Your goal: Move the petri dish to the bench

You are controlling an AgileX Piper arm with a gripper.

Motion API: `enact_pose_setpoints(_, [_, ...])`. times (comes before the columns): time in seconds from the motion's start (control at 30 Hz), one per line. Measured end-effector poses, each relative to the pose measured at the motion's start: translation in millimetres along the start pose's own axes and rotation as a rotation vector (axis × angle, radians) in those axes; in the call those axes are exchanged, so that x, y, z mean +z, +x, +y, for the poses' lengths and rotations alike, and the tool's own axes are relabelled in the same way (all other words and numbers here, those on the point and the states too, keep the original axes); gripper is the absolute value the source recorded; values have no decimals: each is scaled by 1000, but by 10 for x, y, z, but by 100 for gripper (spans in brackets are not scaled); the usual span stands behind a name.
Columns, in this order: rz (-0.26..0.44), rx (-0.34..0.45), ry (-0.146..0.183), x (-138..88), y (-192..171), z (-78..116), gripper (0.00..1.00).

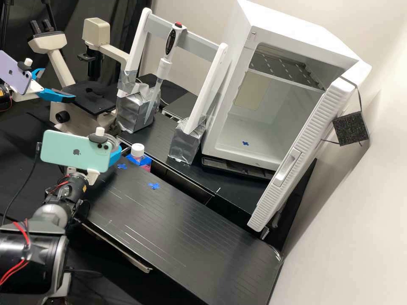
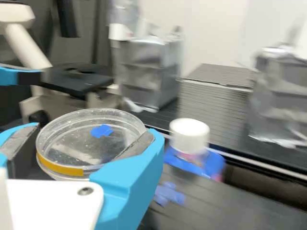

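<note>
The gripper (image 1: pixel 115 156) has its two blue fingers closed around the sides of a clear, round petri dish (image 2: pixel 91 143). The dish is almost flat, with a blue patch and a yellow strip on its side. I can't tell what is in it. Near it, a bottle with a white cap (image 2: pixel 189 135) sits in blue stuff, with pink below. The big white box (image 1: pixel 275 120) is open, with a shelf (image 1: pixel 284 70) inside. The arm (image 1: pixel 53 216) slants up beside the black bench top (image 1: pixel 182 224).

A green phone (image 1: pixel 70 151) partly hides the dish (image 2: pixel 86 143).
</note>
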Motion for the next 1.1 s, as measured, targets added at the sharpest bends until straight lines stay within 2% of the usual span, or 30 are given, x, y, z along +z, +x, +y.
enact_pose_setpoints(0.13, [-67,58,-3,160,-70,72,0])
enact_pose_setpoints(0.23, [-120,105,17,297,-128,132,0])
enact_pose_setpoints(0.4, [-190,140,50,482,-204,168,0])
enact_pose_setpoints(0.43, [-193,146,52,503,-222,175,0])
enact_pose_setpoints(0.47, [-195,142,40,521,-235,174,0])
enact_pose_setpoints(0.67, [-227,184,49,630,-314,258,0])
enact_pose_setpoints(0.73, [-225,186,40,642,-344,284,0])
enact_pose_setpoints(0.8, [-238,209,51,667,-392,328,0])
enact_pose_setpoints(0.83, [-244,208,45,678,-414,340,0])
enact_pose_setpoints(0.87, [-262,224,62,705,-460,370,0])
enact_pose_setpoints(0.97, [-307,266,40,758,-549,424,0])
enact_pose_setpoints(1.1, [-325,293,19,762,-597,441,0])
